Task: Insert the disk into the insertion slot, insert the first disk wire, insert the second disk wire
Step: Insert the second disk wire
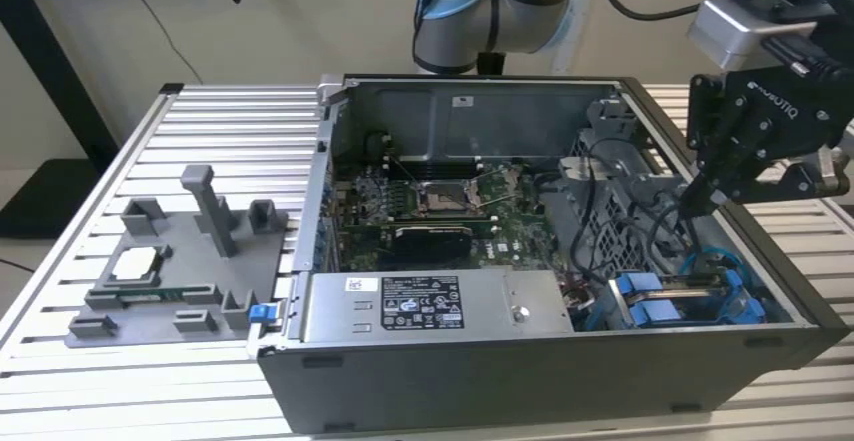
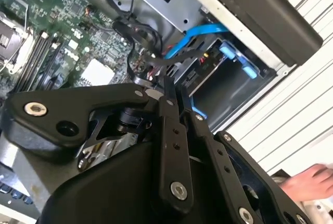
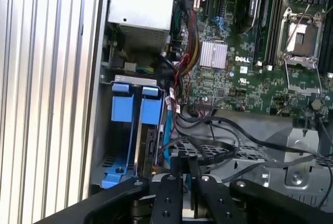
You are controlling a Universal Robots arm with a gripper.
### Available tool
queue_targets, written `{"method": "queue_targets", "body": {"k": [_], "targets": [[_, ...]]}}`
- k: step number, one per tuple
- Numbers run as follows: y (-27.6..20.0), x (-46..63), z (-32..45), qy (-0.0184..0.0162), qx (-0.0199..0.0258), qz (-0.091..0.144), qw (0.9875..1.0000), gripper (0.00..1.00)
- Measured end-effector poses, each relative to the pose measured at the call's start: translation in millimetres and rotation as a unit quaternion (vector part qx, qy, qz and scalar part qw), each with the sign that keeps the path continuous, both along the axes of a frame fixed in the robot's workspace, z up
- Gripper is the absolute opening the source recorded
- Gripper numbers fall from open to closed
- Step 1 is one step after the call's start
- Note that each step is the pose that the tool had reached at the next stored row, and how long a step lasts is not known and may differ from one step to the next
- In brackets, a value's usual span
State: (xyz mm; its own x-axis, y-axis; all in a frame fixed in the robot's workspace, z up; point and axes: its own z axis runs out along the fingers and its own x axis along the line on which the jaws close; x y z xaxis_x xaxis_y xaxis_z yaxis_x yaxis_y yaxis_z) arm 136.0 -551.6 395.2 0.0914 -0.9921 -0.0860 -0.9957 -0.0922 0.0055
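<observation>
While the tool (image 1: 703, 199) hangs just above the open computer case (image 1: 534, 401), fingers nearly closed on what looks like a black wire (image 3: 208, 153), the disk (image 3: 151, 130) sits in the insertion slot (image 3: 106, 125). Tangled cables nearby could snag and drag the connector askew.

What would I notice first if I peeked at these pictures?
Probably the big open computer case on the ribbed metal table, with its green motherboard showing inside. Next, the black tool reaching down toward the black cables at the exterior view's right, close to the bright blue drive carriers in the case's near corner.
</observation>
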Motion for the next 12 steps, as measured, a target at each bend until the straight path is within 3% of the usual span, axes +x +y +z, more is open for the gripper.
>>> {"method": "queue_targets", "body": {"k": [12], "targets": [[-9.4,-3.8,-3.3,-0.0005,0.0,-0.018,0.9998,0.0]]}}
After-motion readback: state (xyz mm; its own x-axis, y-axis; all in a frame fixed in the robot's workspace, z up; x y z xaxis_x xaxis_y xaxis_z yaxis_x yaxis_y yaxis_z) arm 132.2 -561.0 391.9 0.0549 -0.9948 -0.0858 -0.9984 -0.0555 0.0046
